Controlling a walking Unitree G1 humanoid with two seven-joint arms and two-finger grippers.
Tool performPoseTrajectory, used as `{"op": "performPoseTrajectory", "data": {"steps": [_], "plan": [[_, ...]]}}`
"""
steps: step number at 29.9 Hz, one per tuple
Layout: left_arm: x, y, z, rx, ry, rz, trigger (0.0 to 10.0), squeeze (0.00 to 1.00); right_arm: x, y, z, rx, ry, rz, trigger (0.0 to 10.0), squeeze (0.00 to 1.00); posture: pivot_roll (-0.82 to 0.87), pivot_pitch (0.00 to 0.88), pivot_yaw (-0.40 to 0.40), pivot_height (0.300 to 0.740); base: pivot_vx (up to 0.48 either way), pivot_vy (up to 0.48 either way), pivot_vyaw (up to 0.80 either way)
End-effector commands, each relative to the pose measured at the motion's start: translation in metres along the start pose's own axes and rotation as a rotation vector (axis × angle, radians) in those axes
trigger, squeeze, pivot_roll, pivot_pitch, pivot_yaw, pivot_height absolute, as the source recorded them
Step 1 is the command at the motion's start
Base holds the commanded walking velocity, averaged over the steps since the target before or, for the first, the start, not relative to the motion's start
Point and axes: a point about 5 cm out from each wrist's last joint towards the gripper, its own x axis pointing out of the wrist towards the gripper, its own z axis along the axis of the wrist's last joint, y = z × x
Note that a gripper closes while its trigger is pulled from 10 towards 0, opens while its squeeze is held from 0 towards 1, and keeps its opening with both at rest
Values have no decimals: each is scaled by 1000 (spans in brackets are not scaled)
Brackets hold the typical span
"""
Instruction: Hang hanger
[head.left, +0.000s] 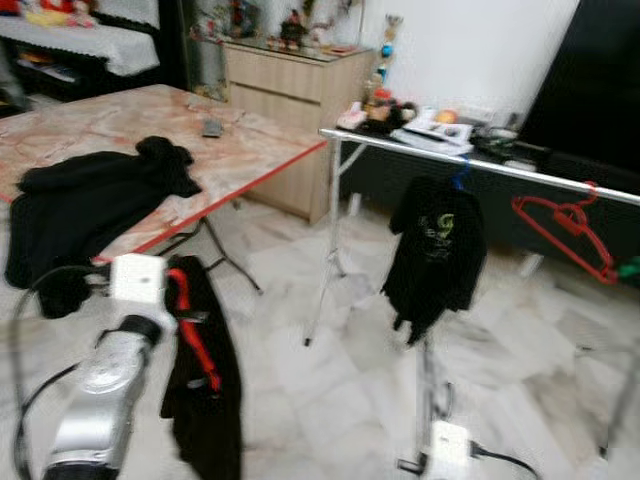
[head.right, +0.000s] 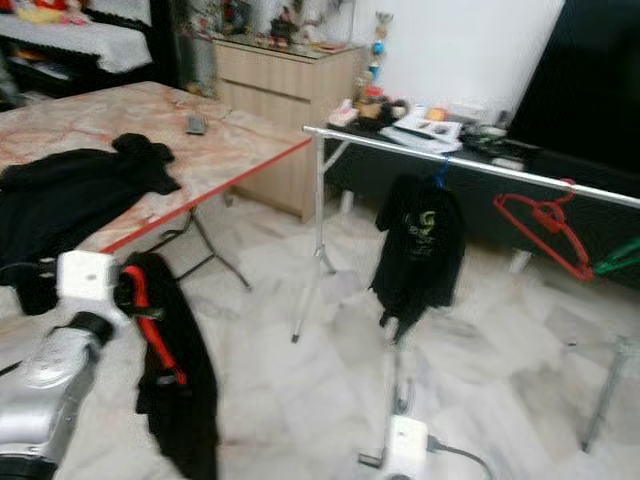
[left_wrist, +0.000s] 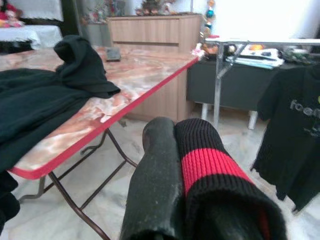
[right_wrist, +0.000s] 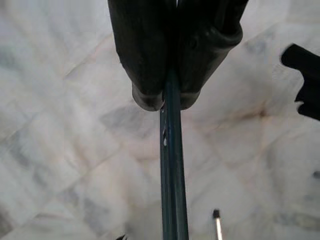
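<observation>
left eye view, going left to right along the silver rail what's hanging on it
black t-shirt → red hanger → green hanger at the picture's edge, all on the silver rail

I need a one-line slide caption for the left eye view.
Left gripper carries a black garment toward the clothes rail, where a black T-shirt hangs.

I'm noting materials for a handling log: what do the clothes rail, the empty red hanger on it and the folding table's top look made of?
Clothes rail: metal, likely bare steel or aluminium, judging by its silver sheen and thin tube legs.
Red hanger: probably plastic; uniform bright red, thin moulded outline, though blur leaves coated wire possible.
Table top: glossy laminate printed like pinkish marble, with a red edge strip; real stone seems unlikely on such slim folding legs.
</observation>
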Motion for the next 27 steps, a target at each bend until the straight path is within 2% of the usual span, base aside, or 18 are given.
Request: {"op": "performPoseTrajectory", "data": {"steps": [1, 12, 27], "plan": [[3, -4, 11, -3, -44, -16, 10000, 0, 1, -9, 4, 4, -9, -30, 10000, 0, 178, 11, -38, 740, 0, 480, 0], [3, -4, 13, -5, -41, -22, 10000, 0, 1, -9, 5, 5, -11, -33, 10000, 0, 183, 17, -38, 740, 0, 480, -749], [3, -6, 16, 0, -46, -35, 10000, 0, 1, -9, 6, -4, -15, -26, 10000, 0, 191, 19, -41, 740, 0, 480, 0]]}}
